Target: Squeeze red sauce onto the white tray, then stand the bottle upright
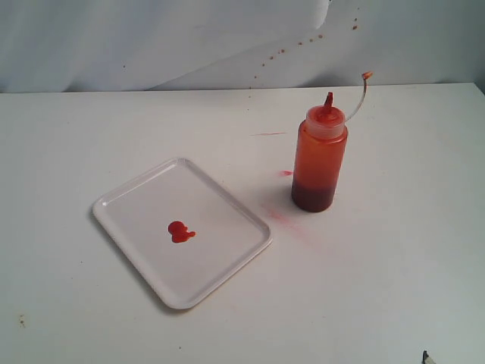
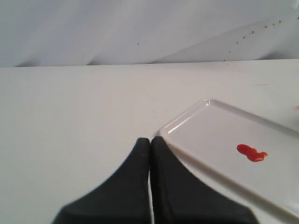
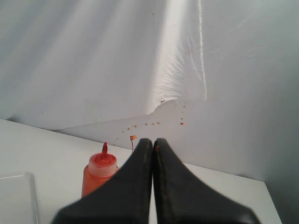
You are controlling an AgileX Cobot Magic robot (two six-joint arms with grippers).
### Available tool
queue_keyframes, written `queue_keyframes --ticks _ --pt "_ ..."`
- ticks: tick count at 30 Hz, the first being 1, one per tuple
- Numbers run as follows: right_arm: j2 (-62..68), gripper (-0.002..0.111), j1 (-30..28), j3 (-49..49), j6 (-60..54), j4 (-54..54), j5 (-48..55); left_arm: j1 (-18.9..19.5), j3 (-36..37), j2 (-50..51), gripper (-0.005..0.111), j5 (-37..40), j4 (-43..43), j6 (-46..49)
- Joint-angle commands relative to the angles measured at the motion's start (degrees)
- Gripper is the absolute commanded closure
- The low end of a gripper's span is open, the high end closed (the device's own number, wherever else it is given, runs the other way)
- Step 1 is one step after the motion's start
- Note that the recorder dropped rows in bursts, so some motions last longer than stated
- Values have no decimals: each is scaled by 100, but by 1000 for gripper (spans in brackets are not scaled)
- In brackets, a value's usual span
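The bottle [image 1: 319, 155] stands upright on the table to the right of the white tray [image 1: 144, 189], its red nozzle up and its tether curving off to the right. A small glossy blob of red sauce [image 1: 180, 232] lies near the tray's middle. The left wrist view has my left gripper [image 2: 150, 140] shut and empty, its tips by a corner of the tray [image 2: 210, 126], with the sauce blob [image 2: 251, 152] beyond. My right gripper [image 3: 153, 141] is shut and empty, well back from the bottle [image 3: 97, 175]. Neither arm shows in the exterior view.
Pale pink smears [image 1: 292, 224] mark the table between tray and bottle. A white sheet [image 1: 227, 38] with small red spatters hangs behind the table. A small dark object [image 1: 428, 357] pokes in at the bottom right edge.
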Motion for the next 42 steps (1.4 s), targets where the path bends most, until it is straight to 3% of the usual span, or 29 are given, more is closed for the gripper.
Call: queue_keyframes --ticks 1,28,42 --pt "-34 108 -6 30 -12 27 -41 11 216 -18 106 -46 -64 8" --pt "-34 108 -6 30 -12 27 -41 51 216 -18 106 -110 -25 46" --pt "-34 108 -6 30 -12 27 -41 460 216 -18 106 -85 133 46"
